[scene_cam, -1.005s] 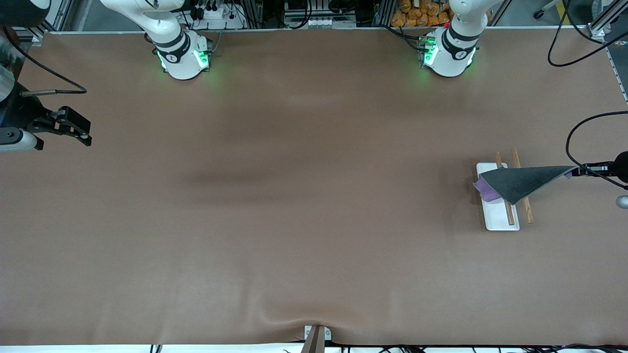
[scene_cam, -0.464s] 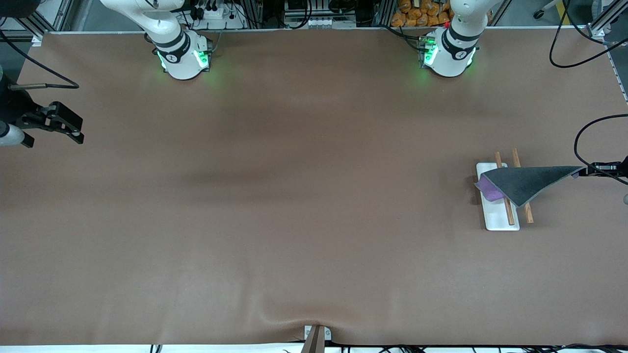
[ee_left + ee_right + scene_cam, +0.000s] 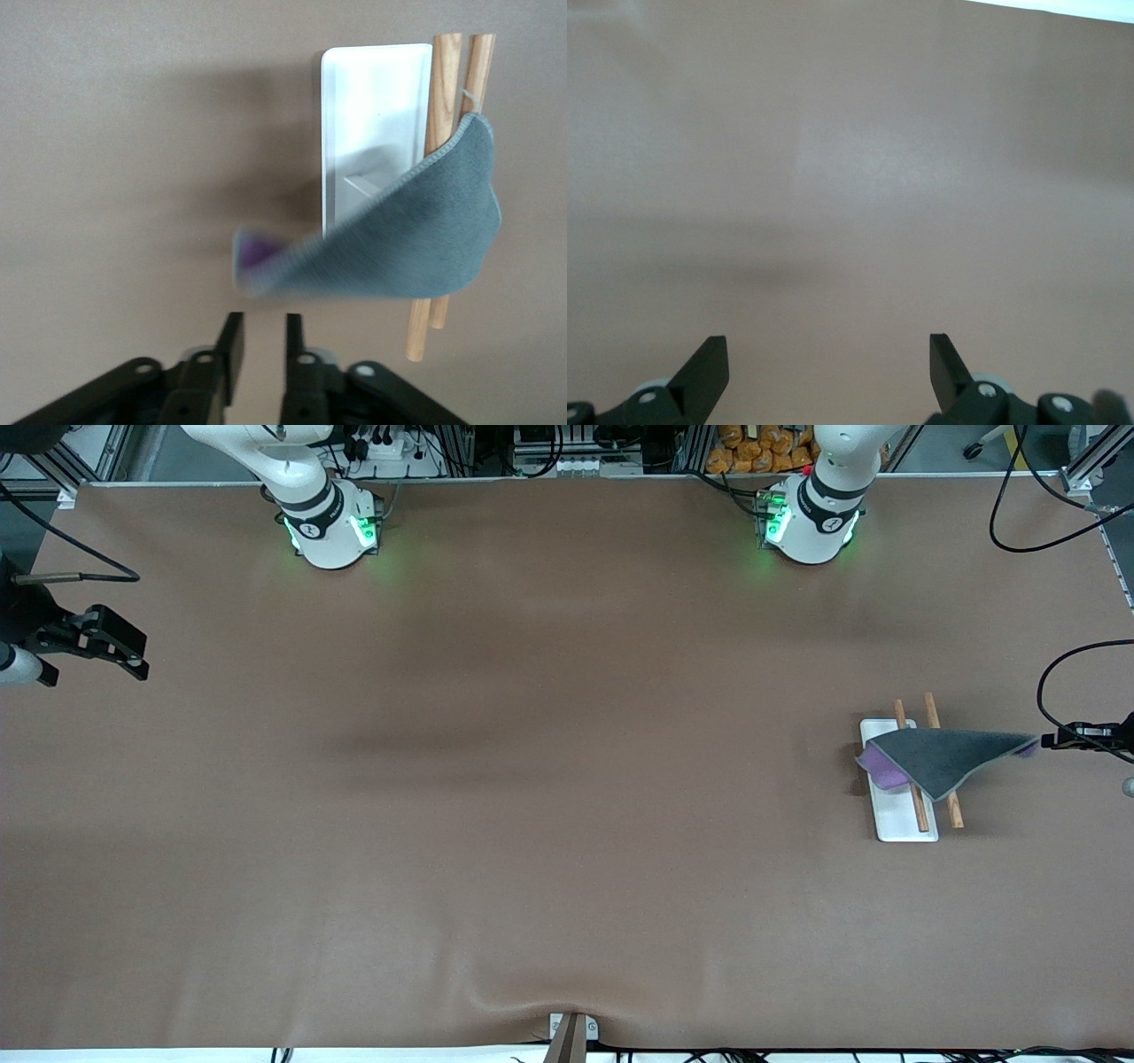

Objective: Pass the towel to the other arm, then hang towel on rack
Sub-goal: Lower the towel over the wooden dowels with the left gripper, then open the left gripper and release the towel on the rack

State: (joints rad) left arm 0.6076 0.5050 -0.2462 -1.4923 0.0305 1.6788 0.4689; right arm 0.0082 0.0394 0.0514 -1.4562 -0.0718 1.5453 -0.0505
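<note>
The dark-grey towel lies draped over the two wooden rods of the rack, with its purple reverse showing at one corner. One corner sticks out past the rods toward my left gripper. That gripper is beside this corner, fingers a little apart and nothing between them. In the left wrist view the towel hangs over the rods above the white base, clear of my left gripper. My right gripper waits open and empty at the right arm's end of the table, over bare table in its own view.
Black cables loop near the table's edge at the left arm's end. A small metal bracket sits at the table edge nearest the front camera. Brown table mat all around.
The left gripper has let go of the towel's corner and drawn back a little; the corner has sagged toward the rack. The right gripper moved slightly toward its table end, then stopped.
</note>
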